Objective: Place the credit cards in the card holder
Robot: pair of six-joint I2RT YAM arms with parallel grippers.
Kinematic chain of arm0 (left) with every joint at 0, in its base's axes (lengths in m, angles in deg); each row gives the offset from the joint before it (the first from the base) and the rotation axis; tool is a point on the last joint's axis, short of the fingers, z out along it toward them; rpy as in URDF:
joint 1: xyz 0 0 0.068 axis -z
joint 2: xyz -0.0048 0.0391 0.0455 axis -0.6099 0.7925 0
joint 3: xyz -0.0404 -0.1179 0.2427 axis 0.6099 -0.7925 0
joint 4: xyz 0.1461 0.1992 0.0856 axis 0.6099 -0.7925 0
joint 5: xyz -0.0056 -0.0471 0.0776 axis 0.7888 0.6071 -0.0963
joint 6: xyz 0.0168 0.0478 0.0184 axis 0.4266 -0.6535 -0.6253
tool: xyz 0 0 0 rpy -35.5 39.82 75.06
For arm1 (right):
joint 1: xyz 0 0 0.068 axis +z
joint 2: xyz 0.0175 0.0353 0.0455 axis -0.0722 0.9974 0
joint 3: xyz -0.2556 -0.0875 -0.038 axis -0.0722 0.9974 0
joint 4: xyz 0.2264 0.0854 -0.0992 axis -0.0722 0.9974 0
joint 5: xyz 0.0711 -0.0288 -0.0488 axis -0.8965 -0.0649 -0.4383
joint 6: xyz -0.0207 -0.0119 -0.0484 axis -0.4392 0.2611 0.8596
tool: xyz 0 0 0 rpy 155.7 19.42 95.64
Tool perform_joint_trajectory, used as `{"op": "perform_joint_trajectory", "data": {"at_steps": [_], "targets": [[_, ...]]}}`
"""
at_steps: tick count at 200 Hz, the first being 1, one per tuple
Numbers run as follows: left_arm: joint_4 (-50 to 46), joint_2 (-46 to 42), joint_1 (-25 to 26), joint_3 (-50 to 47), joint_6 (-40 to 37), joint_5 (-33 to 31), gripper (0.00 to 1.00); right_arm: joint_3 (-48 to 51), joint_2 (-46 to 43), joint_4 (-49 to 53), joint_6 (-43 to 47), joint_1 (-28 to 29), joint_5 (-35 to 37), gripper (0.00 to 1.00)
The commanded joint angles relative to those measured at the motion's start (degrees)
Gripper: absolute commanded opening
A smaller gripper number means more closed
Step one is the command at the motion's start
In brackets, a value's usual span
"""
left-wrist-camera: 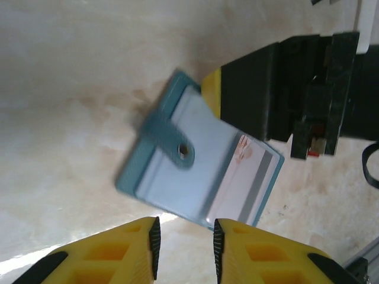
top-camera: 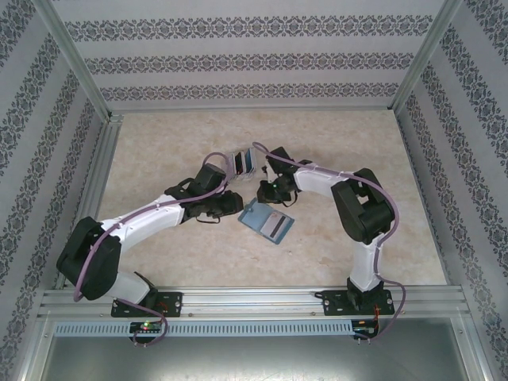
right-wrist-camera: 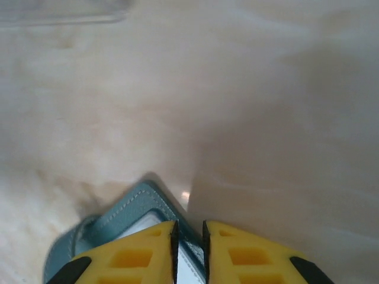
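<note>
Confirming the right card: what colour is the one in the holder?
Pale card with a grey stripe, best in left wrist view.

The wallet (left-wrist-camera: 155, 173) is teal with paler blue pockets. The card (left-wrist-camera: 246, 180) is whitish, grey-striped. The fingers (left-wrist-camera: 112, 255) are yellow with black pads. The table (top-camera: 159, 151) is marbled beige, the walls (top-camera: 238, 48) pale with dark floral bands.

The teal-blue card holder (top-camera: 266, 221) lay open and flat just below the centre of the overhead frame, its snap strap folded across the paler inner pockets. A pale credit card (left-wrist-camera: 246, 180) with a grey stripe sat tucked into one pocket.
</note>
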Motion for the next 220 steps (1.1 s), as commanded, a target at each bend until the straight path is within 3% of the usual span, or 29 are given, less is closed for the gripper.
{"op": "perform_joint_trajectory", "data": {"at_steps": [1,66,134,220], "targets": [[-2.2,-2.4,-2.5,-0.6,-2.5,-1.2,0.33,-3.3,1.5,1.7,-1.0,2.6,-2.2,0.22],[0.1,-3.0,-8.7,-1.0,-4.3,0.3,0.34,-5.1,-2.5,4.4,-0.3,2.5,-2.7,0.22],[4.9,8.4,-14.6,6.7,-5.6,7.3,0.36,-4.6,-9.1,5.5,0.8,1.5,2.1,0.22],[4.4,18.2,-17.5,18.0,-7.2,9.8,0.39,-4.4,-16.4,2.7,0.8,-0.7,9.2,0.23]]}}
